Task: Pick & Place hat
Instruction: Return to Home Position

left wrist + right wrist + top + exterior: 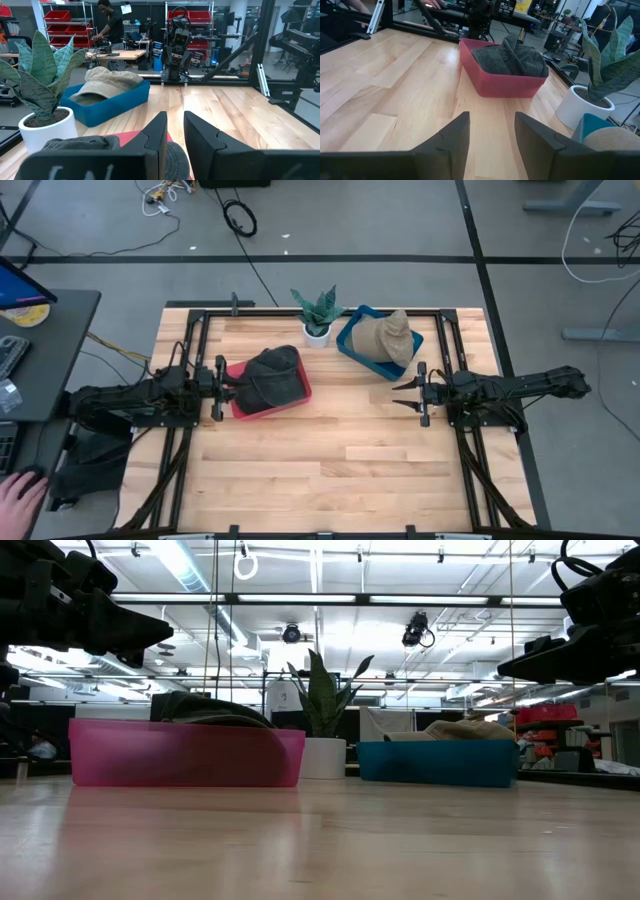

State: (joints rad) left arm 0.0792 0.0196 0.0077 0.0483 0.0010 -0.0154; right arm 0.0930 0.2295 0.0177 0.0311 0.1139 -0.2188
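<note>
A dark grey hat (272,375) lies in a red tray (268,411) left of the table's middle; it also shows in the right wrist view (512,60). A tan hat (385,338) lies in a blue tray (350,345) at the far right, its crown leaning over the tray's rim. My left gripper (228,388) hovers at the red tray's left edge, above the dark hat (70,144), its fingers a narrow gap apart (175,132) and holding nothing. My right gripper (403,393) is open and empty, on the near side of the blue tray, pointing toward the red tray (492,132).
A potted plant (318,315) in a white pot stands between the two trays at the far edge. Bare wood (330,460) fills the table's near half. A black frame (300,312) rims the table. A person (107,25) stands far behind; a hand (20,495) rests beside the table.
</note>
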